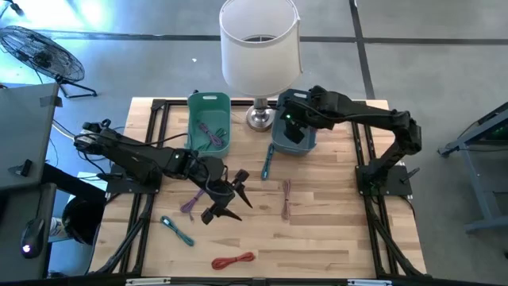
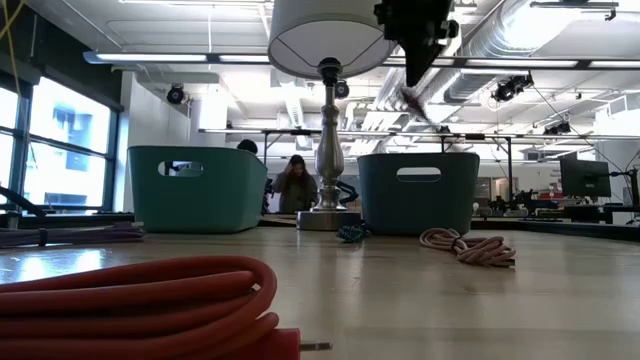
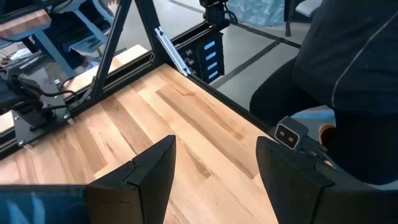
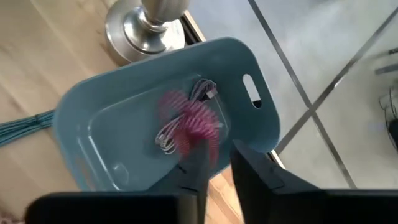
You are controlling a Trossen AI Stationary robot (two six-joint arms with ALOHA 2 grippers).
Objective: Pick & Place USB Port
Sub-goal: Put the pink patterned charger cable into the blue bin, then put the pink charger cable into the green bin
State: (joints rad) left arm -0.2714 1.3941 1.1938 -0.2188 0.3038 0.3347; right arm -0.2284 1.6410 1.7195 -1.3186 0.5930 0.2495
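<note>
My right gripper (image 1: 292,131) hangs over the dark-blue bin (image 1: 305,144), opening after letting go of a pink-magenta cable bundle (image 4: 189,121) that shows blurred above the bin's inside; a white cable (image 4: 202,93) lies on the bin's floor. In the low view the cable (image 2: 418,102) falls under that gripper (image 2: 410,82), high above the bin (image 2: 418,192). My left gripper (image 1: 230,200) is open, above the table's middle beside a purple cable (image 1: 190,203), touching nothing; its wrist view shows only bare wood between its fingers (image 3: 211,171). My right gripper has released the pink-magenta cable bundle (image 4: 198,140) from between its two fingers, coming from above and pointing down. The bundle is lifted clear and falls free below the fingertips (image 2: 408,92) over the blue bin. Which part of the cable was gripped is blurred.
A green bin (image 1: 208,119) holds a purple cable. A lamp (image 1: 259,48) stands between the bins. Loose on the table: a teal cable (image 1: 266,163), a pink cable (image 1: 286,199), a blue cable (image 1: 176,230), a red cable (image 1: 232,260). A person in dark clothing (image 3: 354,81) sits beyond the table edge.
</note>
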